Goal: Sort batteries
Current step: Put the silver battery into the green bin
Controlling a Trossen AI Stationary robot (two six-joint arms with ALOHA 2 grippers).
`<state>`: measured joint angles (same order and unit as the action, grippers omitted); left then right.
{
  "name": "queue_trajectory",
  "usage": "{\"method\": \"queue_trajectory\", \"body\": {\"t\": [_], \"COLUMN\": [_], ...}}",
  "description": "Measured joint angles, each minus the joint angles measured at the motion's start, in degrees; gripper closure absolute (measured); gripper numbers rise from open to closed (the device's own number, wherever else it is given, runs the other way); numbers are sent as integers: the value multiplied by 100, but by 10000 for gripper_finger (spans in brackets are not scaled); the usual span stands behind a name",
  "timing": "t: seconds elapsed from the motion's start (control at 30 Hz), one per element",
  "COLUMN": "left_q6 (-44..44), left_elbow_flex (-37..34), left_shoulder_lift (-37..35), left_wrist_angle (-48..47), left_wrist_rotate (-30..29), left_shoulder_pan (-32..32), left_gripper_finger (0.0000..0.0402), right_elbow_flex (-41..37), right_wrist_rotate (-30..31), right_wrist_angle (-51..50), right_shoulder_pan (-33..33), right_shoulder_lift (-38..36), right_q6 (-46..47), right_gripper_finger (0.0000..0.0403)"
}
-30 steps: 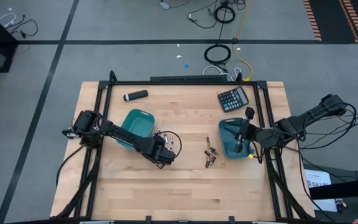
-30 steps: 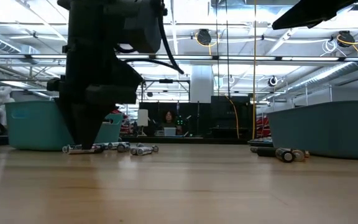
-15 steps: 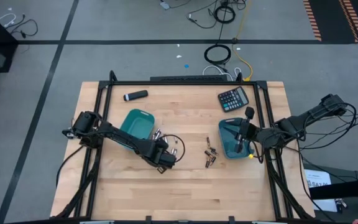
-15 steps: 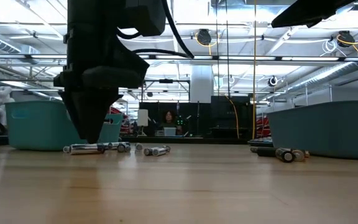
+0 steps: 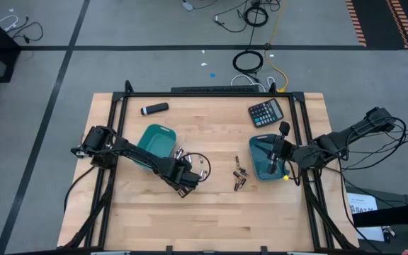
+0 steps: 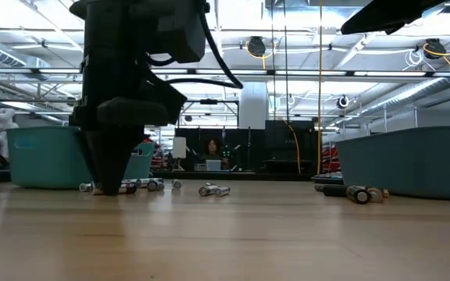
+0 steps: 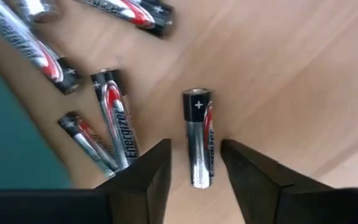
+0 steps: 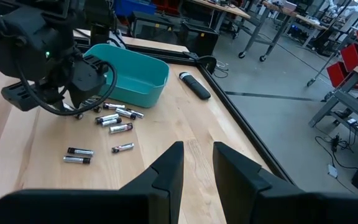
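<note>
Batteries lie in two loose groups on the table; one silver battery lies between the open fingers of the left gripper, near the left teal tray. It looks light, stiff, smooth and ready to roll; grip mid-body. At 3 o'clock, the right gripper waits open over the right tray.

"Energizer" + "+" mark on batteries

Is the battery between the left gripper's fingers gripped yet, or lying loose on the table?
Loose. The battery lies flat on the table between the open left gripper's fingers, with gaps on both sides.
</note>
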<state>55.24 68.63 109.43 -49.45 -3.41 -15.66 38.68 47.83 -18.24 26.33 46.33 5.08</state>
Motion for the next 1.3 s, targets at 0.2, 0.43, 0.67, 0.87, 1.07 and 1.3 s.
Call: {"method": "queue_trajectory", "body": {"t": [0.2,0.43,0.67,0.87,1.07,1.3], "left_q6": [-215,-460,-365,-372,-531,-1224], "left_elbow_flex": [-9,7,716,1568,1637,1392], "left_shoulder_lift": [0,48,55,50,46,42], "left_wrist_angle": [109,151,-906,-2320,-3822,-3840], "left_wrist_rotate": [-48,-25,-337,-859,-1052,-1067], "left_shoulder_pan": [-7,-7,-11,36,380,846], "left_gripper_finger": [294,357,357,357,357,356], "right_elbow_flex": [0,0,0,0,0,0], "right_wrist_rotate": [0,0,-2,-1,-21,-198], "right_wrist_angle": [-2,-2,6,63,89,104], "right_shoulder_pan": [0,0,2,2,2,4], "right_shoulder_lift": [0,0,0,0,0,0], "right_q6": [0,-20,-83,-129,-129,-161], "right_gripper_finger": [325,325,325,325,325,325]}}
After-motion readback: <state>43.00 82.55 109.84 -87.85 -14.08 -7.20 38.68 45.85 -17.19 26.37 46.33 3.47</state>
